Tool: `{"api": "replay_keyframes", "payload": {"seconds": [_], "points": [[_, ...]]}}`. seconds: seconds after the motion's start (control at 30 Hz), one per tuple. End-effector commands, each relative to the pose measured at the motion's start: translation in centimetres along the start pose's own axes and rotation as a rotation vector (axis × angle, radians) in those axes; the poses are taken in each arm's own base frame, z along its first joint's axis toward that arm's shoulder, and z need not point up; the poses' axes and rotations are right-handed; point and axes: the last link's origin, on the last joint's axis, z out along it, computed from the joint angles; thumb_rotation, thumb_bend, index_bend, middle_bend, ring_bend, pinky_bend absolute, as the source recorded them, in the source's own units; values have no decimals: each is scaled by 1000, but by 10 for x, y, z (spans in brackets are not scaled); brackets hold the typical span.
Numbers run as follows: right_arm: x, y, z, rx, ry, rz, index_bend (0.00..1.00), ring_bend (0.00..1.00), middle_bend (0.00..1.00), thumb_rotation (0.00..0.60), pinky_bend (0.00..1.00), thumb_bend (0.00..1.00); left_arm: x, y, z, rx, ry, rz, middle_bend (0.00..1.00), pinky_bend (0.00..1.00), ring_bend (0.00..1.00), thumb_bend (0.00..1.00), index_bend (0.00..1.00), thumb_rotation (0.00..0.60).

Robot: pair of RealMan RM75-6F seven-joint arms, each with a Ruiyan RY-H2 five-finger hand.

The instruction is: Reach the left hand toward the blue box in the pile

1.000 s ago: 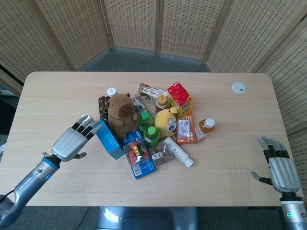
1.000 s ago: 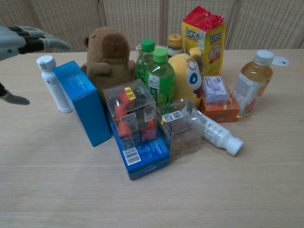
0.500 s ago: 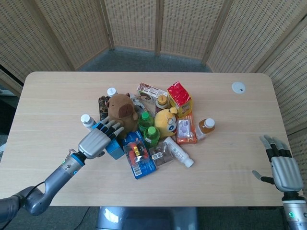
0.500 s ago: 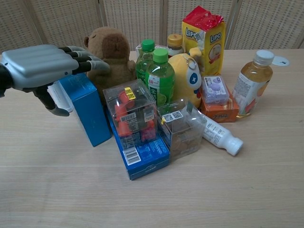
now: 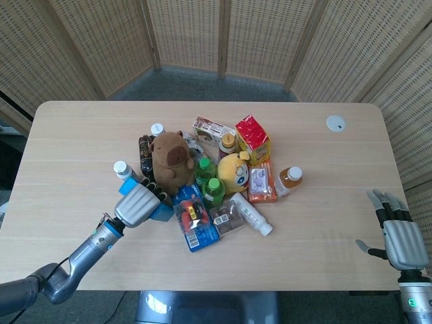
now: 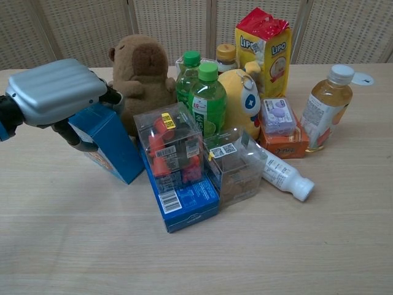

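Observation:
The blue box [image 6: 115,152] stands at the pile's left edge, tipped over to one side, with its lower part showing in the chest view. In the head view only slivers of the blue box [image 5: 163,213] show beside my left hand [image 5: 138,204]. My left hand [image 6: 56,92] sits on top of the box and grips it, with fingers curled over its far side and the thumb against its near face. My right hand [image 5: 403,239] rests open near the table's right front corner, far from the pile, and the chest view does not show it.
A brown capybara plush [image 6: 145,68] stands right behind the box. A clear case of red items [image 6: 171,149] on a flat blue pack [image 6: 191,200] lies to its right. A white bottle [image 5: 122,169] stands just left of my hand. Green bottles [image 6: 204,98] and snacks fill the pile's middle.
My left hand swung right from beside the pile, came down on the blue box and closed on it. The box has tipped from upright. The right hand barely moved.

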Motion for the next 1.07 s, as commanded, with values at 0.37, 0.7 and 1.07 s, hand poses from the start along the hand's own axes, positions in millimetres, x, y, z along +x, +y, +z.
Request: {"api": "replay_keyframes", "payload": {"seconds": [0.37,0.7,1.07], "points": [[-3,-2,-1,6,-8,-8,0,0,0,600,0,0,68,-22,-20,86,188,-196,953,612,640,0,887,600],[-6,-5,-3,15,-21,-15,0,0,0,600,0,0,163,-46,-28,119,398,-217,962,621,648,0,889,600],[-9,-7,-3,17,-25,-21,0,0,0,600,0,0,222,-54,-22,131,494,-142,966,639,666,0,890,600]]}}
